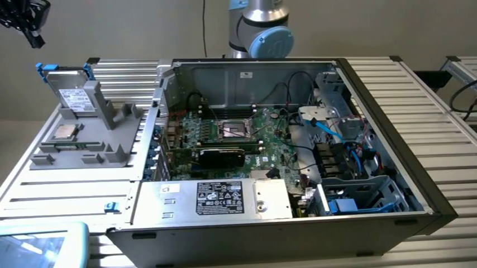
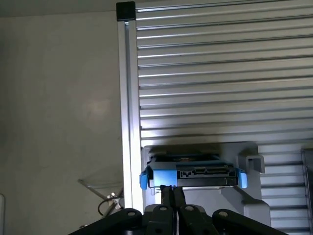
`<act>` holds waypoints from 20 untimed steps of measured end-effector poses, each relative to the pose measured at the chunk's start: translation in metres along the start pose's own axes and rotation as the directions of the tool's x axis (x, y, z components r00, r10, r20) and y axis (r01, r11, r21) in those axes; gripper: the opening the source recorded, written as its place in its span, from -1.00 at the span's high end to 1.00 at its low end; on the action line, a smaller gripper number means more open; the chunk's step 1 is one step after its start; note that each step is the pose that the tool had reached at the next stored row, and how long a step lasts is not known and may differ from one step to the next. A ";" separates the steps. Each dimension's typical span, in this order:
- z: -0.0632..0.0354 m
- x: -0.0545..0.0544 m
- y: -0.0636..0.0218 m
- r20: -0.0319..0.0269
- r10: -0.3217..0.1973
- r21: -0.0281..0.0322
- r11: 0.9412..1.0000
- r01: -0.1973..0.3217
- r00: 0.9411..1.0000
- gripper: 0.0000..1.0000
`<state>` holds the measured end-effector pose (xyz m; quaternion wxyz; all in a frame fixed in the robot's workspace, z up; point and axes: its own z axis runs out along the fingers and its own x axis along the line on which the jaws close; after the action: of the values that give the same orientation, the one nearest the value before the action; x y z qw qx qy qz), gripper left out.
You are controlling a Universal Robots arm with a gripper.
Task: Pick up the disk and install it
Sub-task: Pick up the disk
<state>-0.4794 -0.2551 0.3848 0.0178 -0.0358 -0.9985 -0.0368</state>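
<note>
The tool (image 2: 172,193) hangs above the disk (image 2: 193,172) with its two fingers pressed together and holding nothing. The disk stands on edge in its blue carrier, in a grey fixture (image 1: 97,139) on the slatted worktop (image 1: 417,95), at the exterior view's left of the open computer case (image 1: 298,139). A good pick likely needs fingers spread wider than the disk, centred between the blue tabs and lowered straight, clear of the CPU chip (image 1: 66,132). The print on the disk's white label and the power supply's (image 1: 216,198) black label is too small to read.
</note>
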 end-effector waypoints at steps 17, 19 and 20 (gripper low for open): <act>0.0001 0.000 0.0000 -0.019 -0.292 0.007 0.956 0.292 0.956 0.79; 0.0002 0.000 0.0000 -0.021 -0.327 0.008 0.945 0.327 0.945 0.79; 0.0002 0.000 0.0000 -0.022 -0.343 0.008 0.939 0.343 0.939 0.79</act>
<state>-0.4794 -0.2551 0.3846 0.0215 0.1393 -0.9894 -0.0339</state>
